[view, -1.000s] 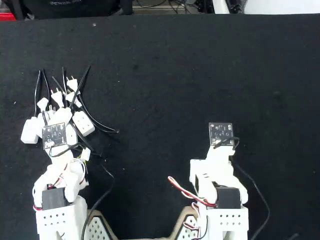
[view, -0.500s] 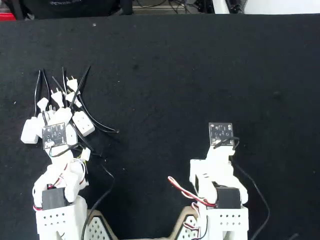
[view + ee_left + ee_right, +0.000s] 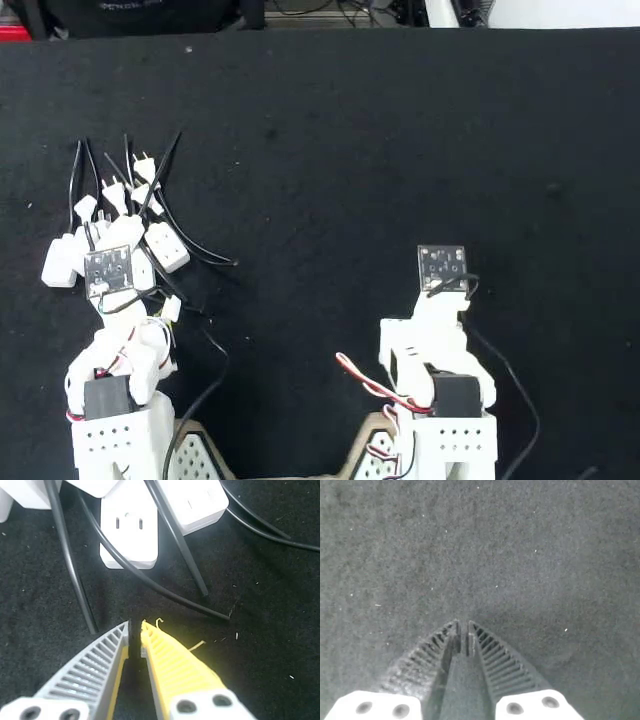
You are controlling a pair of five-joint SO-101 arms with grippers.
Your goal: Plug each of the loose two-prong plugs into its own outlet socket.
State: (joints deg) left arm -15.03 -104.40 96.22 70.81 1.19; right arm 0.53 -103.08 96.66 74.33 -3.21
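Black cloth (image 3: 400, 130) covers the whole table, with a strip of dark clutter beyond its far edge. On the left side we see a heap of white outlet sockets (image 3: 165, 247) and loose two-prong plugs (image 3: 145, 168), their black cords (image 3: 190, 245) crossing over one another. We find the left arm (image 3: 125, 365) bent forward from the near edge, its wrist over the near side of that heap. Seen from its wrist, the left gripper (image 3: 135, 627) has its grey and yellow fingers pressed together over the cloth, and two cords lie across the nearest socket (image 3: 129, 535) ahead of it. The right arm (image 3: 435, 350) stands well apart from the heap, and the right gripper (image 3: 462, 626) is likewise closed over bare cloth.
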